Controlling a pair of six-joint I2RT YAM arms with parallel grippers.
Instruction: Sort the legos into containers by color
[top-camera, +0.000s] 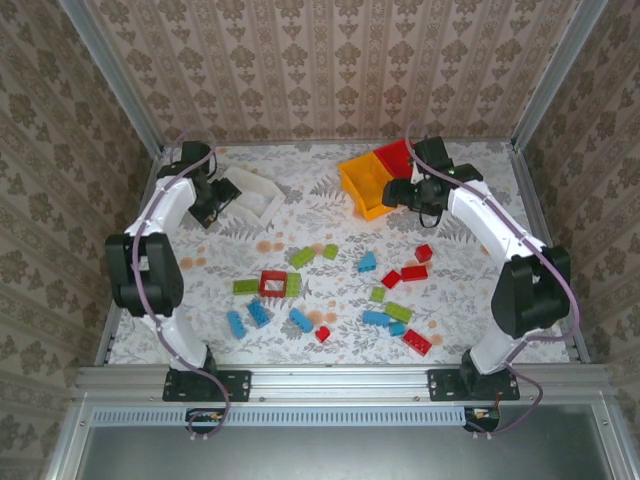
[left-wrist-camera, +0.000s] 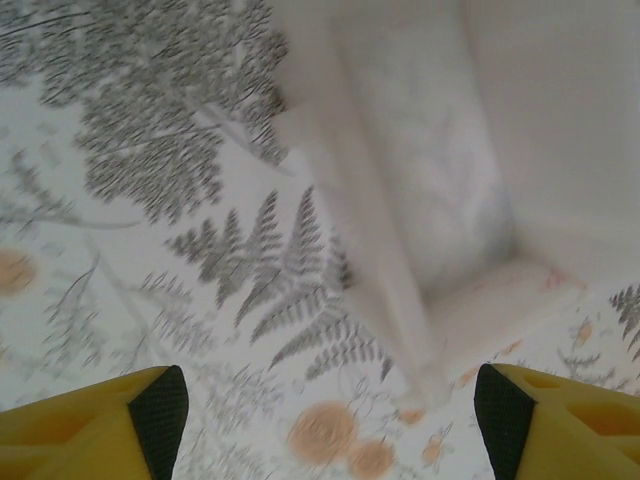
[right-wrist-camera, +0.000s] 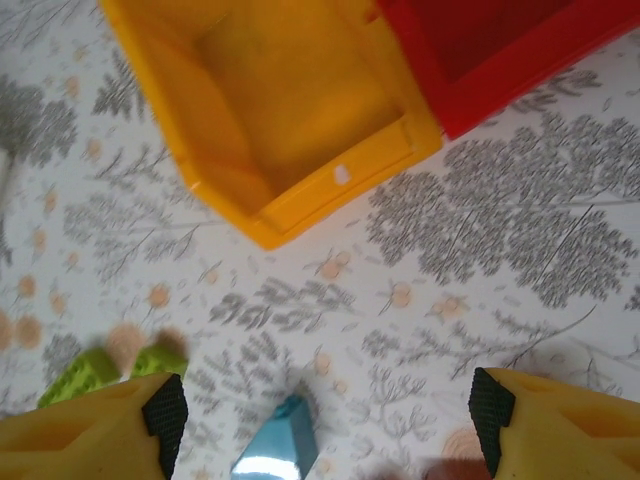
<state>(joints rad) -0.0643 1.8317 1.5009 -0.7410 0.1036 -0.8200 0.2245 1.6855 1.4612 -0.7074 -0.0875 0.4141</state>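
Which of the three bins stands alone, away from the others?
The white bin, at the far left. The yellow bin and the red bin sit side by side at the far right.

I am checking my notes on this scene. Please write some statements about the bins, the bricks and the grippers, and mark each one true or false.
1. The orange-yellow rectangular plastic bin has no bricks in it. True.
2. The red rectangular plastic bin stands far from the orange-yellow one. False: they stand side by side.
3. The red open square plastic frame lies inside a bin. False: it lies on the flower-patterned table.
4. The left gripper and the right gripper are open and hold nothing. True.
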